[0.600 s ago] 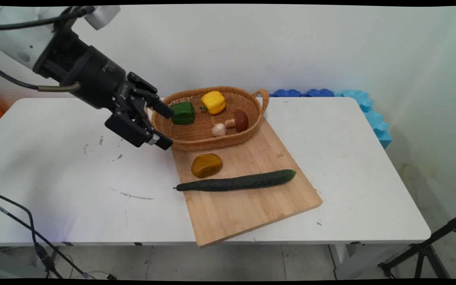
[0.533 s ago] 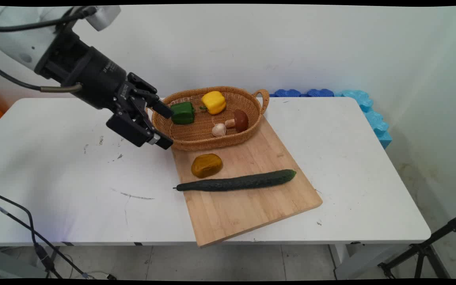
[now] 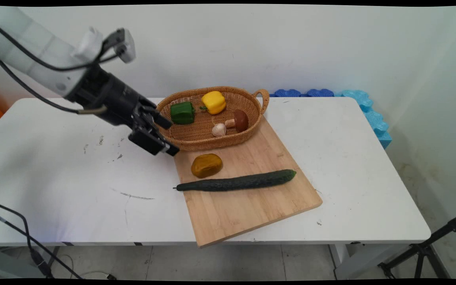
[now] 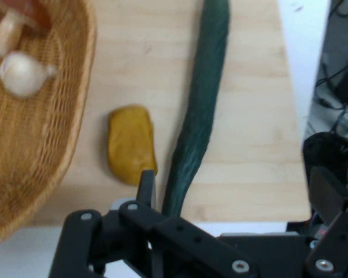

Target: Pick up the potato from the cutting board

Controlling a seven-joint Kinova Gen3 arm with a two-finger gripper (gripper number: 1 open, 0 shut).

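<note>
My black gripper (image 3: pixel 168 137) hangs open and empty over the table at the left end of the wicker basket (image 3: pixel 196 136), just off the wooden cutting board's (image 3: pixel 247 202) far-left corner. A yellow-brown potato (image 3: pixel 206 165) lies on the board a short way to its right, and a long dark cucumber (image 3: pixel 236 182) lies just beyond. In the hand view the potato (image 4: pixel 131 143) and the cucumber (image 4: pixel 200 110) lie ahead of the gripper (image 4: pixel 235 179), with the basket (image 4: pixel 58 127) to the left.
The basket holds a green pepper (image 3: pixel 182 112), a yellow pepper (image 3: pixel 213 101), a brown mushroom (image 3: pixel 239 120) and a garlic bulb (image 3: pixel 219 129). Blue foam blocks (image 3: pixel 354 103) line the table's far right edge. Black cables hang at the lower left.
The gripper has moved down and a little to the right, closer to the board's corner and the potato. Its fingers stay open. Nothing on the table has shifted.
</note>
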